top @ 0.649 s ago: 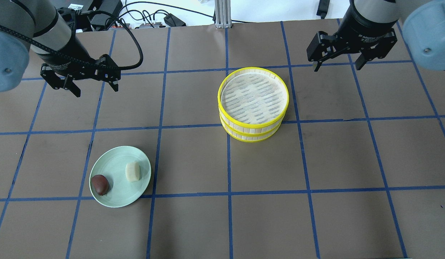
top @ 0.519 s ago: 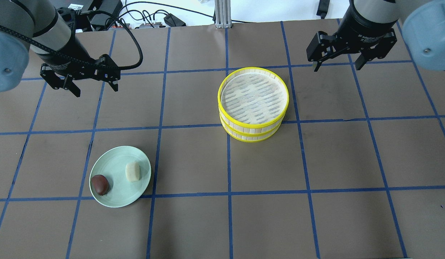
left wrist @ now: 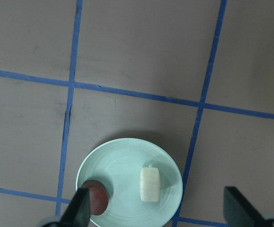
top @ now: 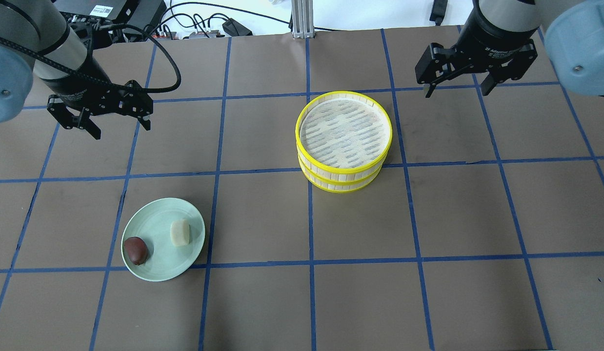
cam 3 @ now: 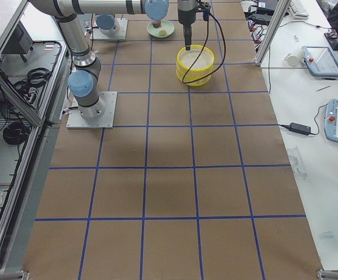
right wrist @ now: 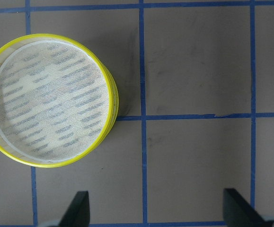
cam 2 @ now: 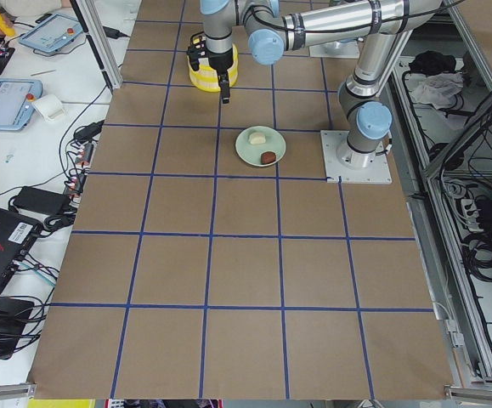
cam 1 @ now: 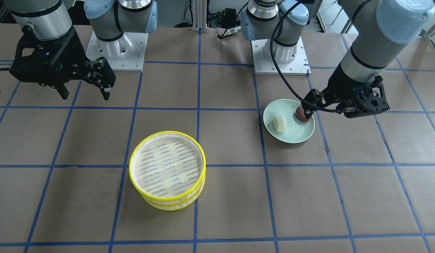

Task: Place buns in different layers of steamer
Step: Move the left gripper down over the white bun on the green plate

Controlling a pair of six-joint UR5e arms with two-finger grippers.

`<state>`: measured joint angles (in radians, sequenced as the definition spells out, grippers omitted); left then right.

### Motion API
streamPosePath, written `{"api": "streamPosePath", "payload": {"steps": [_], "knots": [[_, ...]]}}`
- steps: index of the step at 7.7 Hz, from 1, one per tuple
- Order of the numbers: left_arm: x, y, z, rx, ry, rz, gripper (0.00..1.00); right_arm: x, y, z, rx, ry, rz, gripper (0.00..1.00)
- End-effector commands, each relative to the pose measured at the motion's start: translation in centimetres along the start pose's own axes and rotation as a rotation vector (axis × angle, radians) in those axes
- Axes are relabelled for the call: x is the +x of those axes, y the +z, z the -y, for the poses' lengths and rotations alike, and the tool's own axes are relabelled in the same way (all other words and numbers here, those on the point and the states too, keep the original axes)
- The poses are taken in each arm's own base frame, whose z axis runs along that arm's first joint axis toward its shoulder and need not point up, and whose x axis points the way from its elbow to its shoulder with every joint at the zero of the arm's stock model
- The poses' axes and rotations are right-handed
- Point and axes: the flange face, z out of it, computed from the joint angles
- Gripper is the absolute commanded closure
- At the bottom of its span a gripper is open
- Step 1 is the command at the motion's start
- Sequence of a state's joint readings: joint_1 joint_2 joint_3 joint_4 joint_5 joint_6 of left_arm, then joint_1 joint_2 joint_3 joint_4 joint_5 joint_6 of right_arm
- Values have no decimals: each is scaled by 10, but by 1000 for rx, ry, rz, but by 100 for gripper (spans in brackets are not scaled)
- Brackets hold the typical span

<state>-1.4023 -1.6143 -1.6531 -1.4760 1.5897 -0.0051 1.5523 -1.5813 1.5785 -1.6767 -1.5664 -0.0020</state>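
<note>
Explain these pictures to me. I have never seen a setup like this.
Two robot arms stand at a taped table. Each ends in a two-fingered claw. One camera looks down from behind the robot, one faces it, two watch from the table's ends, and one sits on each wrist, looking down. The left claw hangs open, off to one side of a green plate bearing a cream bun and a brown bun. The right claw, also open, hangs near two stacked steamer trays; the top one is empty. Nothing is held.
</note>
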Motion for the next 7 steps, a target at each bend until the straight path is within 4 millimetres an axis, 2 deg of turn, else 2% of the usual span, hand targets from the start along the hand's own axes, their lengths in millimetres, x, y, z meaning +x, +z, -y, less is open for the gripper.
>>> {"api": "streamPosePath", "payload": {"steps": [1,2,3,4,7], "knots": [[-8,52,10,-98,-15,-3,0,1,0,0,0,2,-7,0],[-6,75,7,-148,-17,-4,0,0,1,1,-1,11,0,0],[-6,104,-6,-211,-19,-3,0,0,5,3,-6,23,-3,0],[-5,124,-16,-256,-16,-1,0,0,12,5,-21,25,-2,0],[-5,179,-1,-368,-18,-4,0,-1,12,5,-17,25,0,0]]}}
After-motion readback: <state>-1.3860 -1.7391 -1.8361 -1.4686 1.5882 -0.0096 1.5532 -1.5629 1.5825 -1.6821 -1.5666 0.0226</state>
